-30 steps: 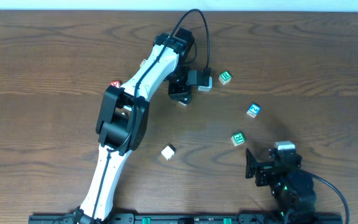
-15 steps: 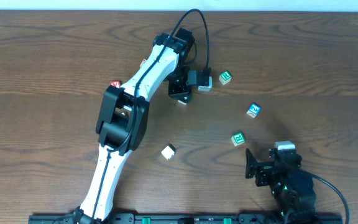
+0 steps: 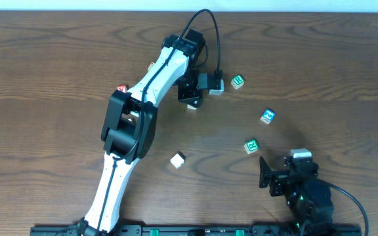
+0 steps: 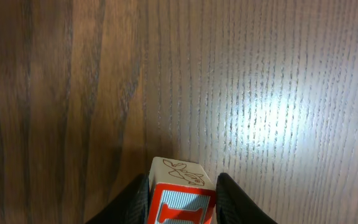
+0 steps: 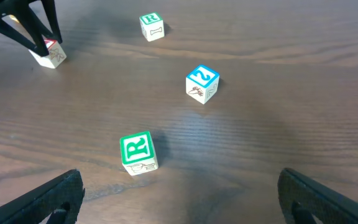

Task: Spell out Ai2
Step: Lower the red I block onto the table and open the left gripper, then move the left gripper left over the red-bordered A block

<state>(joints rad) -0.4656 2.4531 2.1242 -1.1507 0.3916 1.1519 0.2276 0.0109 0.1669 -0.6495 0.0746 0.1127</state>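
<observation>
Red-I cube (image 4: 182, 200), white, on wood-grain table (image 4: 260, 93)

I block (image 4: 182, 202): white cube. The face toward the wrist camera is red-framed with a red "I", and the side face beyond it carries a thin line drawing. It stands upright and square, clamped between the two fingers of the left gripper (image 4: 182, 194), one finger against each side.
2 block (image 3: 268, 116): white cube. Its top face is blue-framed with a blue "2", and one side carries a small drawing. It lies alone, turned at an angle, touching nothing, well apart to the right of the I block.
A block (image 3: 121, 89): mostly hidden. Only a red-marked corner shows and the letter cannot be read. It lies left of the other two.
</observation>
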